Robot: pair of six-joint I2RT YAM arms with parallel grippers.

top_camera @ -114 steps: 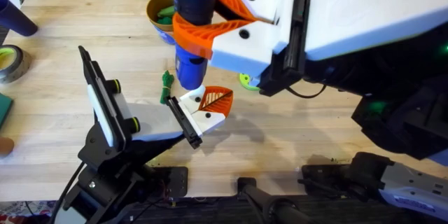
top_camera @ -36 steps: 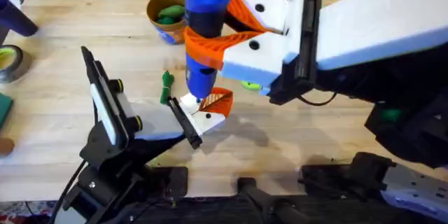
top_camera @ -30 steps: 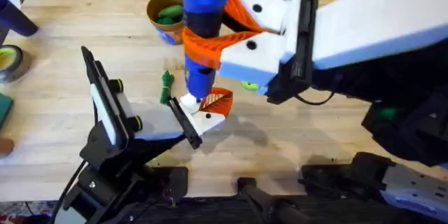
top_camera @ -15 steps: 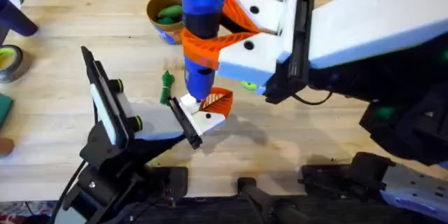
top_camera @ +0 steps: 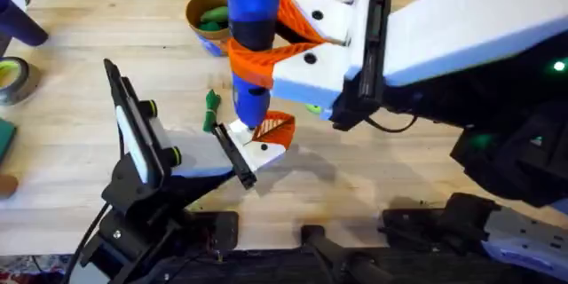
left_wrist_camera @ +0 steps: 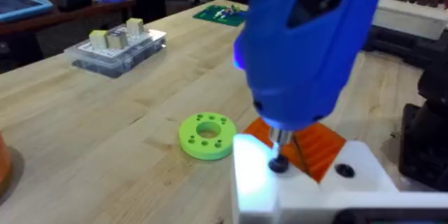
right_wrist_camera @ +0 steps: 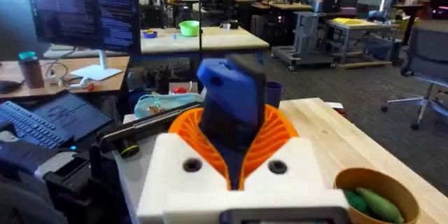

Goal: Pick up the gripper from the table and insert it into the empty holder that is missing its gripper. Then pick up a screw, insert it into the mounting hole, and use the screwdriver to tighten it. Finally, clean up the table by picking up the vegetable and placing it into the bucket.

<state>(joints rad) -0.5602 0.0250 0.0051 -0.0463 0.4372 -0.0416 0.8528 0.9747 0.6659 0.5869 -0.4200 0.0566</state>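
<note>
Screwdriver (top_camera: 251, 40): upright, clamped in right hand (top_camera: 266, 49), tip on screw (left_wrist_camera: 278, 164) in seated gripper (top_camera: 266, 138) at holder (top_camera: 191, 155). Left hand: shut, still. Risk: tilt slips bit off screw.

Bright, even light from above — soft shadows on the table (top_camera: 373, 169); the screwdriver (left_wrist_camera: 308, 49) is blurred, near the left wrist camera.

The screwdriver (top_camera: 251, 44) is running off the 12 o'clock edge overhead, and its tip is hiding behind its own handle there. The right end effector's (top_camera: 262, 49) orange fingers (top_camera: 257, 60) are covering the handle's waist. The vegetable (top_camera: 211, 111) is reading too small for detail.
</note>
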